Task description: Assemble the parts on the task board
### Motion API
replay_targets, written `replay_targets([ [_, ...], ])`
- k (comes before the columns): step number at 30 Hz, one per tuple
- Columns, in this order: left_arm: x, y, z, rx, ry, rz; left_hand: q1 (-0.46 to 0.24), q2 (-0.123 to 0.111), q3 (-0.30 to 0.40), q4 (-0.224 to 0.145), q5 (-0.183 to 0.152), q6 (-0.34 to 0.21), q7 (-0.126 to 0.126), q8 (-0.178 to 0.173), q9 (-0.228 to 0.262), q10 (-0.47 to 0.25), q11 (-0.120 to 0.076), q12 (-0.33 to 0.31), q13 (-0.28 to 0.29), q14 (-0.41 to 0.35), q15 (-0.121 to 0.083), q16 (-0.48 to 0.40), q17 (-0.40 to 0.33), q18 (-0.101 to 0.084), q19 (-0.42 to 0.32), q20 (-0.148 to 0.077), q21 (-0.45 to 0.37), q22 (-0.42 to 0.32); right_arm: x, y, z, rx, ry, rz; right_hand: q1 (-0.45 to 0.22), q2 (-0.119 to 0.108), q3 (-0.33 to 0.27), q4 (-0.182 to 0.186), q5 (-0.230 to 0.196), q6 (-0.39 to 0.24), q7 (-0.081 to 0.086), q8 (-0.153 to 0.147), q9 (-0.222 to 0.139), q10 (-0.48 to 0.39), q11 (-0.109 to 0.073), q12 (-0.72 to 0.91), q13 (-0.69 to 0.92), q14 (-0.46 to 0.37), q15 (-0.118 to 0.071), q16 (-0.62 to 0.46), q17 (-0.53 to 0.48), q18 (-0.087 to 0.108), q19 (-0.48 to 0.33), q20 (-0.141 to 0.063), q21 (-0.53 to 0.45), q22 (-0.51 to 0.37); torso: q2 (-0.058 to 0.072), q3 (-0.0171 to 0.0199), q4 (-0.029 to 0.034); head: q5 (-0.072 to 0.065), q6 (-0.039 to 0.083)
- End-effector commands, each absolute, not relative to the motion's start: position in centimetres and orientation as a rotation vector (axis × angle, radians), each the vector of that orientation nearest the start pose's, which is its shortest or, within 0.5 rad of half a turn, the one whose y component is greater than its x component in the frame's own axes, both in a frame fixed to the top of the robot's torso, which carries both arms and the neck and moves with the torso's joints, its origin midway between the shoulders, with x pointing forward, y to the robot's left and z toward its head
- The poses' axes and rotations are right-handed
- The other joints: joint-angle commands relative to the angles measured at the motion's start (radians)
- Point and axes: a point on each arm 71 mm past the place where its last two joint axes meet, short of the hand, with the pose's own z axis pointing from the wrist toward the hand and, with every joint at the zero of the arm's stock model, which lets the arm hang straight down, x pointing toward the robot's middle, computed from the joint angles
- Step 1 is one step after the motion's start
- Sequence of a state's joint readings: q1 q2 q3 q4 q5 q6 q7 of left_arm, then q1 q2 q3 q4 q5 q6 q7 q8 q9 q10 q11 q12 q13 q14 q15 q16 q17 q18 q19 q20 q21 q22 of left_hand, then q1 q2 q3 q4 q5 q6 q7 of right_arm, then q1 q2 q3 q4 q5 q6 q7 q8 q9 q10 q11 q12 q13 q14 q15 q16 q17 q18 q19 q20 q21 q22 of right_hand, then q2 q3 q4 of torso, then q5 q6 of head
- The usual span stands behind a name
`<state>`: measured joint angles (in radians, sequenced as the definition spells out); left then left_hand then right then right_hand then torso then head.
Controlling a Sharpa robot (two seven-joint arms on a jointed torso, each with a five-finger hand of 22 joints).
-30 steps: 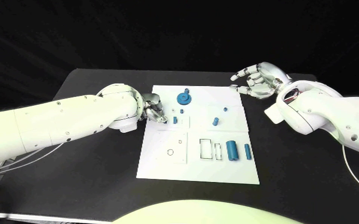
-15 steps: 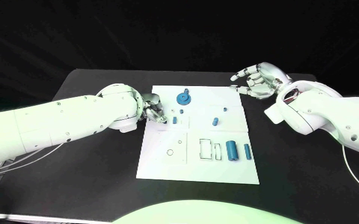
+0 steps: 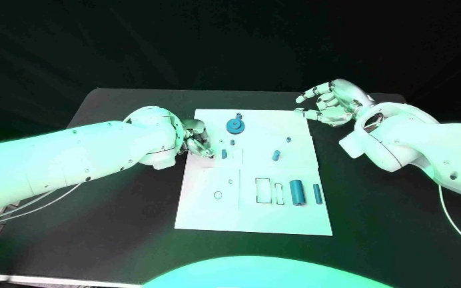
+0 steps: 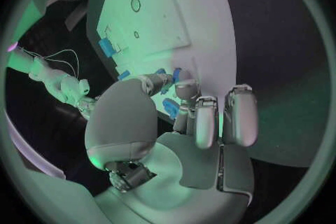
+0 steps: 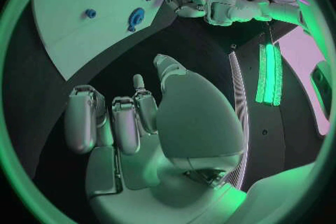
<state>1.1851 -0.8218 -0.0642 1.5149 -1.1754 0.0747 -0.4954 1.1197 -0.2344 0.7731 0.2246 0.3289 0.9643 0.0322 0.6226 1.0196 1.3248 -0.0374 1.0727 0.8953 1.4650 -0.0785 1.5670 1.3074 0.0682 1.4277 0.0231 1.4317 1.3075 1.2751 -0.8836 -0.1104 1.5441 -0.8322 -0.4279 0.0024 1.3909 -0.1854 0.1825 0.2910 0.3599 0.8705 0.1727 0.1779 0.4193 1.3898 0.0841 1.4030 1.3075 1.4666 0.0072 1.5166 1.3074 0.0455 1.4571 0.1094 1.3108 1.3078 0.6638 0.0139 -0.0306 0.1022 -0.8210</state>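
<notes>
Tabletop [image 3: 115, 235] in black carries the white task board [image 3: 252, 220] at its middle, with the blue parts spread over the board. At the far end lies a blue gear-like disc [image 3: 234, 126], and a small blue peg [image 3: 238, 115] stands just beyond it. Toward the board's middle are a small blue pin [image 3: 224, 154] on the left and another small blue piece [image 3: 276, 156] to its right, with a tiny one [image 3: 286, 140] a little farther off. Near the right edge of the board, side by side, lie a thicker blue cylinder [image 3: 298, 193] and a narrow blue rod [image 3: 317, 194]. The left hand [image 3: 197, 139] sits at the board's left edge, beside the small blue pin; its fingers are curled in over the board, and in the left wrist view the fingertips [image 4: 183, 89] lie close among small blue pieces, but whether they grip one cannot be told. The right hand [image 3: 330, 103] hovers off the board's far right corner, fingers loosely bent and apart, with nothing in it.
</notes>
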Motion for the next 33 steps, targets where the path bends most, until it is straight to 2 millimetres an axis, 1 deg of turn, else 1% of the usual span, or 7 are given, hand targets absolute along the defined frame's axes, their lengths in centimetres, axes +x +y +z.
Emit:
replay_targets([
  [1, 46.9, 20.72, -24.22, -0.11, 2.314, -0.391, -0.009, 0.001, 0.142, -0.145, 0.006, 0.011, -0.004, 0.004, -0.002, 0.01, -0.003, 0.006, 0.002, 0.106, -0.01, 0.004, 0.263, -0.011, 0.006, 0.002, 0.004, 0.003, 48.88, -22.23, -17.19, 0.41, 1.675, 0.931, -0.008, -0.001, -0.003, -0.004, 0.006, -0.004, -0.005, 0.002, -0.001, -0.002, -0.001, -0.003, 0.08, 0.077, 0.0, -0.003, 0.161, 0.015, -0.008, 0.0, -0.004, 0.09, 0.0, -0.0001, 0.0002, 0.0, 0.0],
  [12, 47.2, 20.78, -24.26, -0.137, 2.3, -0.395, -0.045, 0.006, 0.102, -0.122, -0.002, 0.021, -0.011, 0.0, -0.003, 0.019, -0.007, 0.005, 0.004, 0.106, -0.013, 0.004, 0.263, -0.012, 0.007, -0.001, 0.003, 0.005, 48.88, -22.23, -17.19, 0.41, 1.675, 0.931, -0.008, -0.001, -0.003, -0.004, 0.006, -0.004, -0.005, 0.002, -0.001, -0.002, -0.001, -0.003, 0.08, 0.077, 0.0, -0.003, 0.161, 0.015, -0.008, 0.0, -0.004, 0.09, 0.0, -0.0007, -0.0004, -0.002, 0.0],
  [23, 47.39, 20.88, -24.3, -0.155, 2.29, -0.394, -0.081, 0.014, 0.054, -0.082, -0.009, 0.028, -0.015, -0.005, -0.005, 0.019, -0.01, 0.002, 0.004, 0.106, -0.016, 0.004, 0.263, -0.012, 0.008, -0.004, 0.002, 0.006, 48.89, -22.24, -17.19, 0.41, 1.674, 0.931, -0.008, -0.001, -0.003, -0.004, 0.006, -0.004, -0.005, 0.002, -0.001, -0.002, -0.001, -0.003, 0.08, 0.077, 0.0, -0.003, 0.161, 0.015, -0.008, 0.0, -0.004, 0.09, 0.0, -0.0002, 0.0005, -0.004, -0.001],
  [30, 47.41, 20.94, -24.37, -0.153, 2.298, -0.39, -0.097, 0.009, 0.01, -0.058, -0.011, 0.034, -0.017, -0.009, -0.007, 0.019, -0.011, 0.003, 0.006, 0.106, -0.017, 0.004, 0.263, -0.012, 0.009, -0.005, 0.002, 0.007, 48.9, -22.25, -17.19, 0.411, 1.673, 0.93, -0.008, -0.001, -0.003, -0.004, 0.006, -0.004, -0.005, 0.002, -0.001, -0.002, -0.001, -0.003, 0.08, 0.077, 0.0, -0.003, 0.161, 0.015, -0.008, 0.0, -0.004, 0.09, 0.0, -0.0001, 0.0, -0.005, -0.003],
  [33, 47.44, 20.99, -24.39, -0.15, 2.298, -0.386, -0.099, 0.006, -0.001, -0.053, -0.011, 0.034, -0.017, -0.01, -0.007, 0.018, -0.011, 0.002, 0.005, 0.106, -0.017, 0.004, 0.263, -0.012, 0.008, -0.005, 0.001, 0.007, 48.9, -22.27, -17.19, 0.411, 1.673, 0.93, -0.009, -0.001, -0.002, -0.004, 0.006, -0.004, -0.005, 0.002, -0.001, -0.003, -0.001, -0.005, 0.078, 0.076, 0.0, -0.004, 0.159, 0.016, -0.009, 0.0, -0.007, 0.088, -0.001, -0.0003, 0.0005, -0.005, -0.003],
])
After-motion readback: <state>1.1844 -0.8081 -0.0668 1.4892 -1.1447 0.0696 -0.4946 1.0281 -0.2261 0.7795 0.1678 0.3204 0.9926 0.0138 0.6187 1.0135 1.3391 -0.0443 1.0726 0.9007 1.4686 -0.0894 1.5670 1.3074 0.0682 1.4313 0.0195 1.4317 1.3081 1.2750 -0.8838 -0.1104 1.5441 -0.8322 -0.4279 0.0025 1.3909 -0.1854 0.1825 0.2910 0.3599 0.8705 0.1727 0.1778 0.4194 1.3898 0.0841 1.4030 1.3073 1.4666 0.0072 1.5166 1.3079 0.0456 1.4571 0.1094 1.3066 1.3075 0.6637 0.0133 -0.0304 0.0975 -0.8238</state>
